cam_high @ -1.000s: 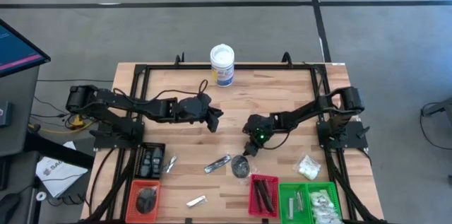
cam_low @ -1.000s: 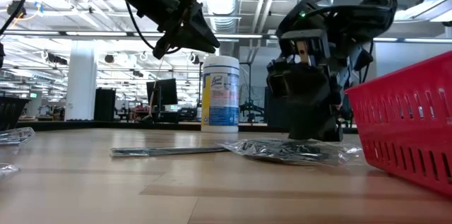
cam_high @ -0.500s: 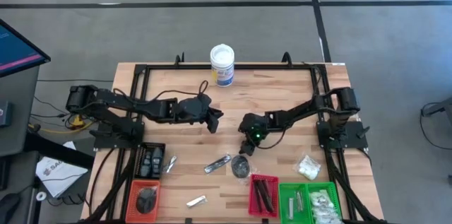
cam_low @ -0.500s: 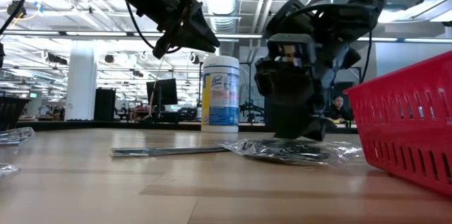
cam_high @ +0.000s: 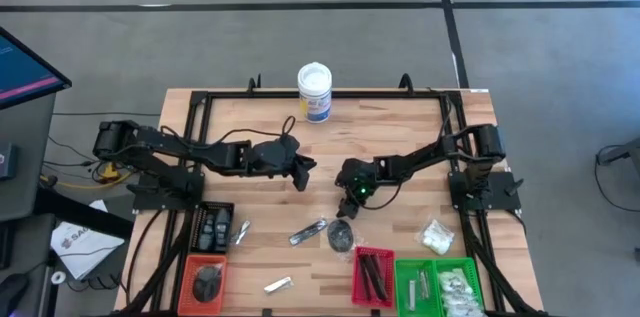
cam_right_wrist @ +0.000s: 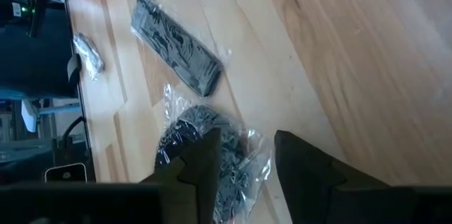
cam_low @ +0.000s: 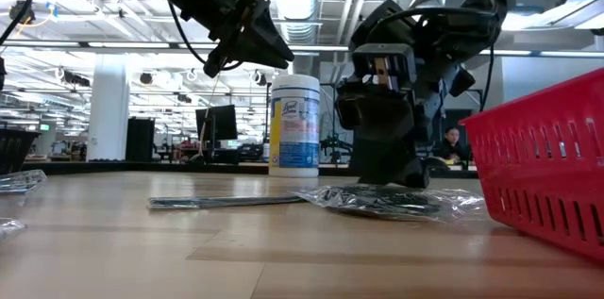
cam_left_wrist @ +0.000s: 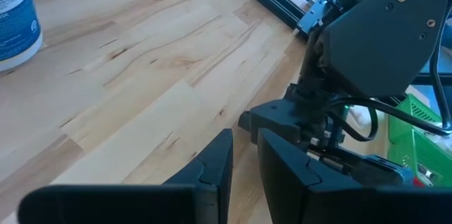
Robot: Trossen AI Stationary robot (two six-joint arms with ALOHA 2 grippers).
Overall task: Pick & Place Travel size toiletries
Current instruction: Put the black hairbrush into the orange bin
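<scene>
The bench (cam_high: 400, 137) is showing pale, matt wood with visible grain. A disc packet (cam_right_wrist: 212, 155) is lying in clear, crinkled, glossy plastic film; the flat dark sachet (cam_right_wrist: 176, 45) beside it is looking shiny too. The red tray (cam_low: 547, 172) is showing moulded plastic mesh. The tub (cam_low: 293, 124) is wearing a smooth white plastic shell with a paper-like label. The fingers (cam_right_wrist: 201, 167) are looking matt black.

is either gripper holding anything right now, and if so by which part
Nothing is held. The right gripper is down at the table, part open, at the edge of the clear packet with a dark disc, with nothing between its fingers. The left gripper is raised over bare table, nearly closed and empty.
</scene>
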